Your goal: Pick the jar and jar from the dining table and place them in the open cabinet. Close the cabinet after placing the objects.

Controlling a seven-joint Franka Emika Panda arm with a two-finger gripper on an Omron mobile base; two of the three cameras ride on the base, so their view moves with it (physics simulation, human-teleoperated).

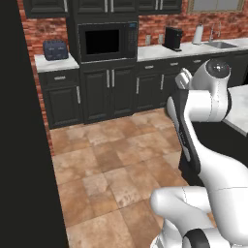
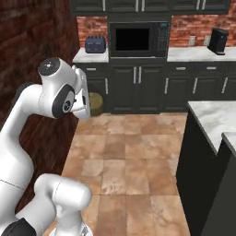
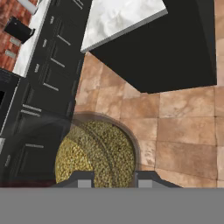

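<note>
- Left base view: the white arm (image 1: 203, 145) rises at the lower right, bent over a brown tiled floor (image 1: 111, 164). Beside it, at the right edge, shows a corner of the dining table (image 1: 240, 109) with its white marble top. Far behind stands the dark microwave (image 1: 108, 41), built into black cabinets. Left of the microwave a dark toaster (image 1: 55, 49) sits on a counter. Right of the microwave are a black coffee machine (image 1: 173, 38) and, further right, a sink (image 1: 220, 44).
- Right base view: the arm comes up at the lower left. The olive-yellow jar (image 2: 95, 104) shows just beside the hand, partly hidden by it, lifted above the floor and well left of the dining table. The microwave is behind, in the middle, with the toaster to its left.
- Hand view: the gripper (image 3: 113, 178) holds the olive-yellow jar between its two dark tips, one on each side of the glass. The grainy filling is seen from above. Beyond the jar is the tiled floor, then the marble corner and dark base of the dining table.
</note>
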